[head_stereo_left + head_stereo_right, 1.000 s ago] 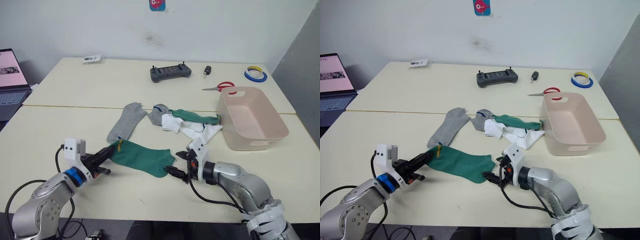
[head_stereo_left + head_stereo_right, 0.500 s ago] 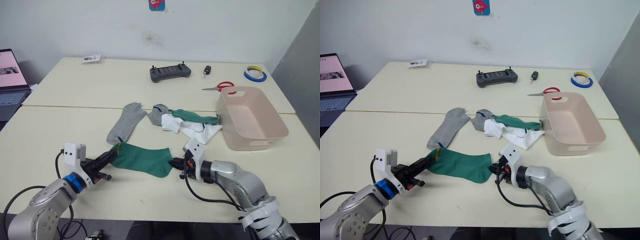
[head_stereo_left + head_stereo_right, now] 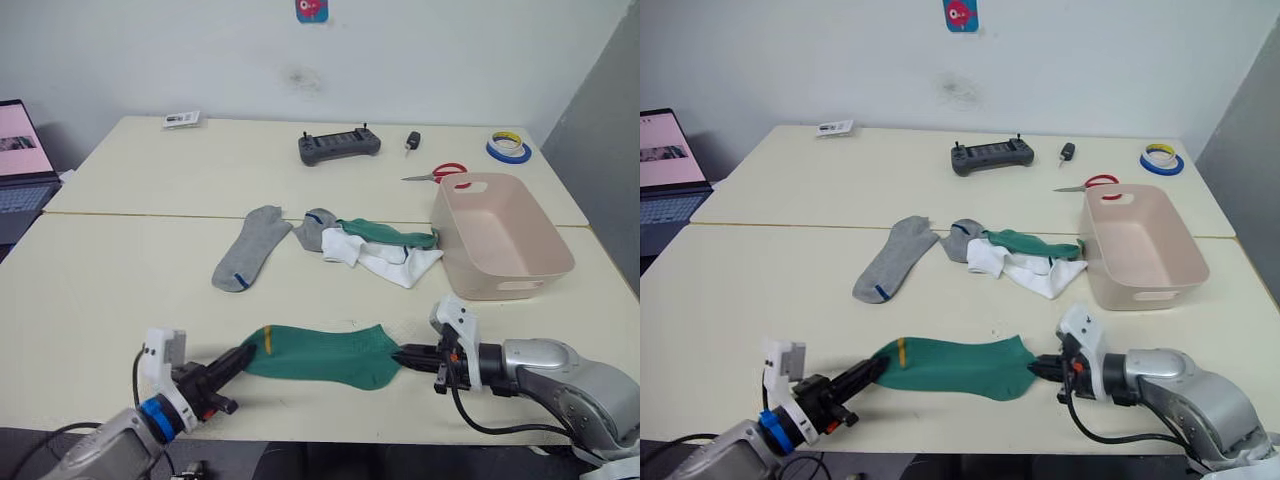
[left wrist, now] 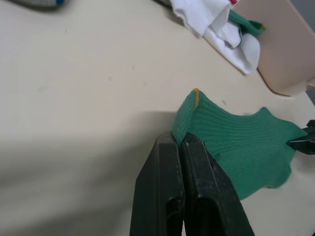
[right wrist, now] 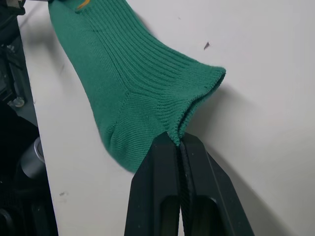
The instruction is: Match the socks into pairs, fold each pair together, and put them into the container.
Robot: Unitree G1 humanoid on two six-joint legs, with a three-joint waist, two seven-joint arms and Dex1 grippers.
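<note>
Green sock [image 3: 322, 352] stretched flat near the table's front edge — my left gripper [image 3: 238, 361] pinches its toe, my right gripper [image 3: 403, 354] pinches the cuff. Keep tension even (no twist) and lay it smooth before fetching its mate [image 3: 388, 233] from the pile beside the container [image 3: 502, 240].

laptop [image 3: 20, 160]: cut by frame edge | pile's grey sock [image 3: 312, 228]: half hidden

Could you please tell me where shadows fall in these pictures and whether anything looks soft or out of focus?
Left wrist view: the fingers pinching the green sock cast a broad dim shadow across the table. Right wrist view: a soft shadow lies under the sock's edge by the fingers, whose near ends look slightly soft. Left eye view: light is even, with faint shadow beside the tub.
</note>
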